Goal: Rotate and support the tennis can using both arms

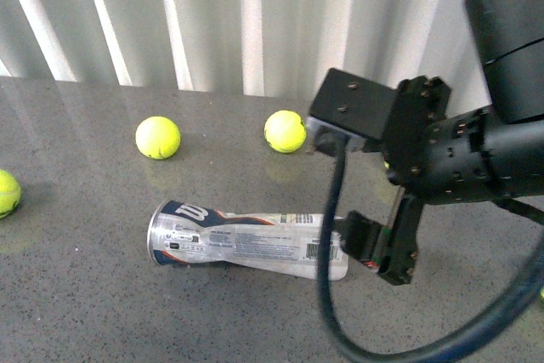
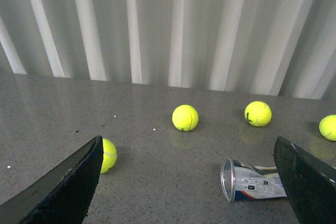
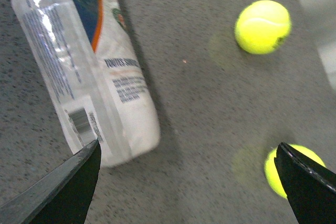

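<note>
Right claw (image 1: 380,254): wide, just beside tennis can (image 1: 246,240) lying flat on counter (image 1: 85,312). Left claw (image 2: 188,153): I read wide too.

The right arm (image 1: 476,155) is bulky matte black, with a smooth cylindrical joint (image 1: 510,31) at 2 o'clock in the front view. A boxy block (image 1: 353,110) carries small pale screws, and a thick black cable (image 1: 330,235) leaves it. The end effector (image 1: 380,248) shows a red patch, and its fingers (image 3: 58,192) have rough edges.
</note>
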